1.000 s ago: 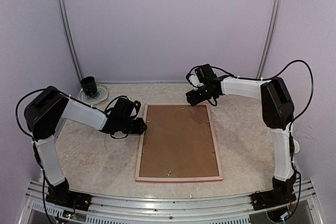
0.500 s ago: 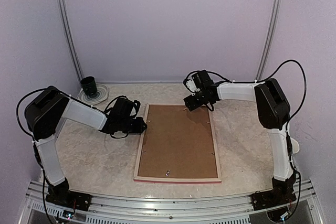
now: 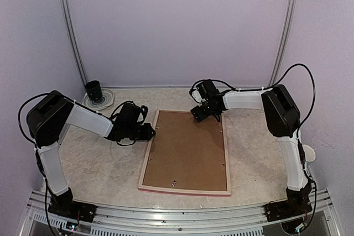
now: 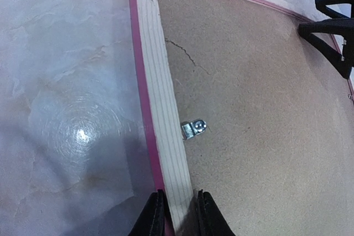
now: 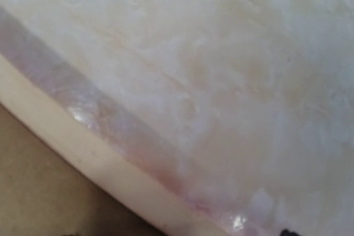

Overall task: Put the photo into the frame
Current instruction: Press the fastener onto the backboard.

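**Item: the frame** (image 3: 147, 153). It lies face down at the middle of the bench (image 3: 99, 158), pale wood back up and pink-red edge showing. The brown backing board (image 3: 188, 147) is seated in it. A small metal turn clip (image 4: 194, 129) sits on the left rail.

**Long axis:** near edge to far edge of the bench, with the near end skewed a little toward the near-left corner.

**Item: the photo.** Not visible in any view. Whether it lies under the backing board cannot be told.

**Left end effector** (image 3: 150, 132). It is at the frame's left rail, toward the far-left corner, closed on the frame. In the wrist view its two fingers straddle the wooden rail, one against each side.

**Right end effector** (image 3: 200, 114). It is over the frame's far rail, just right of the rail's middle. Its own view is a blurred close-up of rail and bench. It is open.

**Governing relation:** each arm is at a different rail, left on the long side and right on the short far side. Any lift or turn of the frame would likely pivot between these two points.

**Other:** a dark cup (image 3: 93, 89) stands at the far-left corner, well apart from the frame.
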Controlling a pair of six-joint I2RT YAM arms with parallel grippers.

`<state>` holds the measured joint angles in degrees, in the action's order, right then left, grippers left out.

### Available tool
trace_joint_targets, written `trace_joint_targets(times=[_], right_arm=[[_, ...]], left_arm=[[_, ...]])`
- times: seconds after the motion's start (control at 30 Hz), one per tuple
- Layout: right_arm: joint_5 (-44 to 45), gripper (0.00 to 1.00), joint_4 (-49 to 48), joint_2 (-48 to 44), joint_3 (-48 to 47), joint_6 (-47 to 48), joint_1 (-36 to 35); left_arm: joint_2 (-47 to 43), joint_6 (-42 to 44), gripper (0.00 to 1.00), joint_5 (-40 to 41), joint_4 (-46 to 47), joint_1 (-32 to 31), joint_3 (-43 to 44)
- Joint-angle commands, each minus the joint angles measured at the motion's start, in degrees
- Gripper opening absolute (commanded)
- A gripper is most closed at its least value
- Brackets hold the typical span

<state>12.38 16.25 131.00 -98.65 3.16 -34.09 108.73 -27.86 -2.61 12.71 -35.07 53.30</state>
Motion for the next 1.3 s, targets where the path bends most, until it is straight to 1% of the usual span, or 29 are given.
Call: trace_joint_targets(times=[0.0,0.23,0.63,0.87,1.27], right_arm=[[2.6,0.8,1.6,1.2,-0.1,-0.3,-0.4],[-1.3,0.81,-1.4,-2.5,3.8,-0.6,0.1],[-8.1,0.81,-3.6,-5.6,7.5,-2.3,2.2],[-7.4,0.8,-4.8,-7.4,9.7,-2.9,3.3],[-6.2,0.8,-2.8,-4.4,6.4,-2.9,3.4]], left_arm=[[1.5,0.3,0.18,-2.1,-0.6,-0.1,-0.9],[2.1,0.2,0.18,-2.2,-0.7,-0.1,-0.7],[2.3,0.2,0.18,-2.1,-0.8,0.0,-0.6],[2.4,0.1,0.18,-2.2,-0.8,-0.1,-0.5],[2.7,0.1,0.18,-2.5,-0.7,-0.1,-0.5]])
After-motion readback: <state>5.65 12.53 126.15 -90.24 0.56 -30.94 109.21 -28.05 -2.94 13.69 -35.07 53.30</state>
